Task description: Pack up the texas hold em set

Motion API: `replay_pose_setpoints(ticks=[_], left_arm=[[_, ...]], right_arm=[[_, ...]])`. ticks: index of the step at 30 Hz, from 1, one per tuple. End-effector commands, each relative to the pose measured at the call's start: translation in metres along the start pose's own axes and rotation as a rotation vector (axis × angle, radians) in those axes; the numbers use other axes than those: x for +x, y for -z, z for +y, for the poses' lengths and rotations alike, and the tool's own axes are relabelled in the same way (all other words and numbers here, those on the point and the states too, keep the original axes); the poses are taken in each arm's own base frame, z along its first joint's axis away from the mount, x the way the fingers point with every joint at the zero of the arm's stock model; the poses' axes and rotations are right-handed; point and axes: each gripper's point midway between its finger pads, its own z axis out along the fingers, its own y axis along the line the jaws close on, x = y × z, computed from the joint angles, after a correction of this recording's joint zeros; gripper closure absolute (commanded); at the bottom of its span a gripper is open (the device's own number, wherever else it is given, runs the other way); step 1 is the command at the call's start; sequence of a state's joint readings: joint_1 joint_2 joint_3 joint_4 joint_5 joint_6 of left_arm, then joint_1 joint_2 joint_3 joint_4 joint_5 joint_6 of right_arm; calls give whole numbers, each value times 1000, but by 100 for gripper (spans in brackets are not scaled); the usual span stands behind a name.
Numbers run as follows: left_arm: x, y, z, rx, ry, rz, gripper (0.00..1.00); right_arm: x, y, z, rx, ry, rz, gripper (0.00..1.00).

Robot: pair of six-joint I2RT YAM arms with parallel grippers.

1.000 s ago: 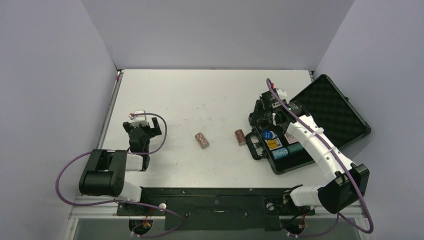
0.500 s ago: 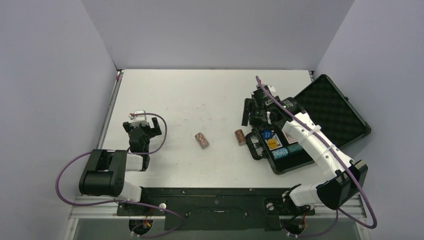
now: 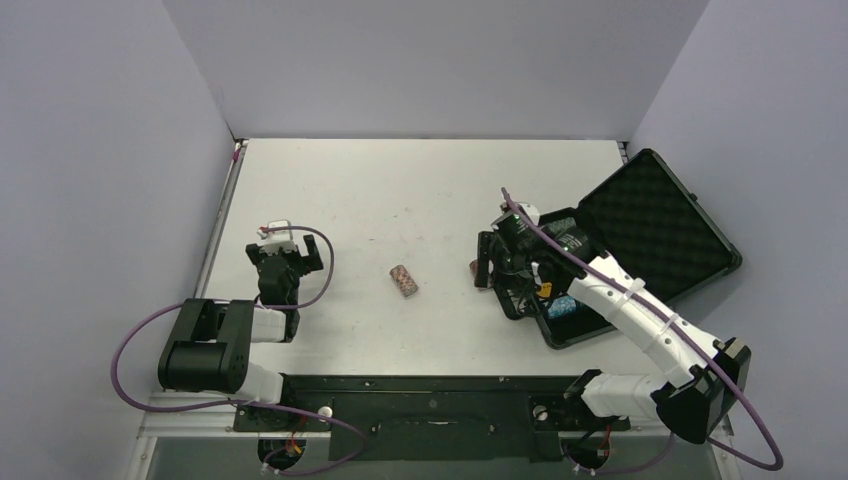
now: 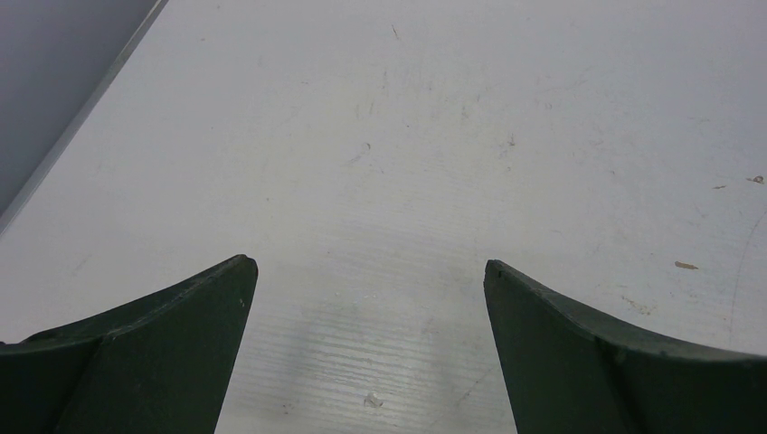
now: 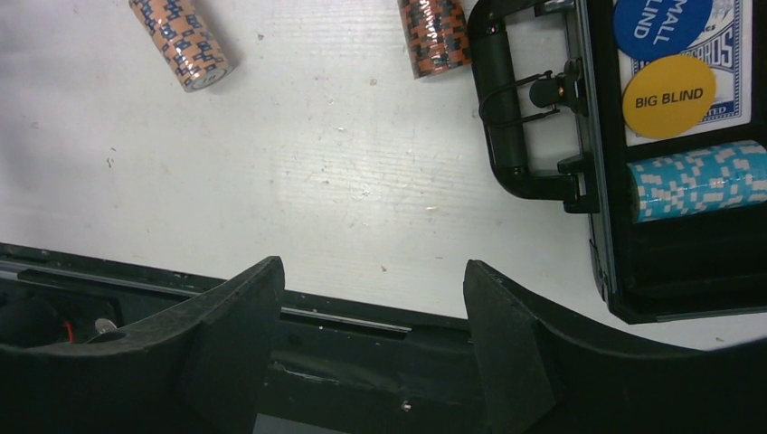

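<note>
The left claw [image 4: 366, 268] hangs over the left part of the surface [image 3: 400, 190], jaws spread wide with nothing between them. Near the middle an orange-and-blue chip stack [image 3: 403, 281] lies on its side. A darker orange stack [image 5: 435, 34] lies to its right, just beside the handle [image 5: 507, 117] of the open black case [image 3: 655, 215]. The right claw [image 5: 373, 267] hovers near that handle, partly open and empty. In the case a blue SMALL BLIND disc [image 5: 663, 25] and a yellow BIG BLIND disc [image 5: 669, 95] rest on a card deck [image 5: 728, 56], with a light-blue chip stack [image 5: 701, 179] beside it.
</note>
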State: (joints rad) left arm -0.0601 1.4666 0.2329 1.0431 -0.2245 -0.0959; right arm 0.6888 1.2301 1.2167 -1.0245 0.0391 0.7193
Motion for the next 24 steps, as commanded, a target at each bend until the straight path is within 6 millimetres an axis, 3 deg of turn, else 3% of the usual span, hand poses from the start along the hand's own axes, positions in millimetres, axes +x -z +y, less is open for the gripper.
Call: replay_pose_setpoints(ticks=[1,8,13,14,15,16,17,18,19,24], left_arm=[[-22,-7,-4,6,14,-71,4],[-22,-7,-4,7,14,-71,4],[-30,-4,-2,-4,20,-91,4],[-24,-2,2,-29,16,-58,4],[-40,-2,2,-42,47,-80,4],[-19,3,16,-123,53,33,4],[-43,-3,17,-182,195,15,4],[-39,-1,32,-307,192,115,4],[-37,1,35,-340,207,165,4],[-33,12,19,-308,216,392,4]], right_arm=[[-1,-6,3,10,-26,-32,32],[-3,-33,7,47,18,-4,32],[-22,-46,26,44,75,13,32],[-22,-53,27,56,85,31,32],[-29,-51,32,49,94,26,32],[-34,-55,38,49,100,31,32],[-35,-55,39,54,107,41,32],[-38,-58,44,46,111,46,32],[-39,-58,46,43,113,51,32],[-38,-64,49,38,124,73,32]])
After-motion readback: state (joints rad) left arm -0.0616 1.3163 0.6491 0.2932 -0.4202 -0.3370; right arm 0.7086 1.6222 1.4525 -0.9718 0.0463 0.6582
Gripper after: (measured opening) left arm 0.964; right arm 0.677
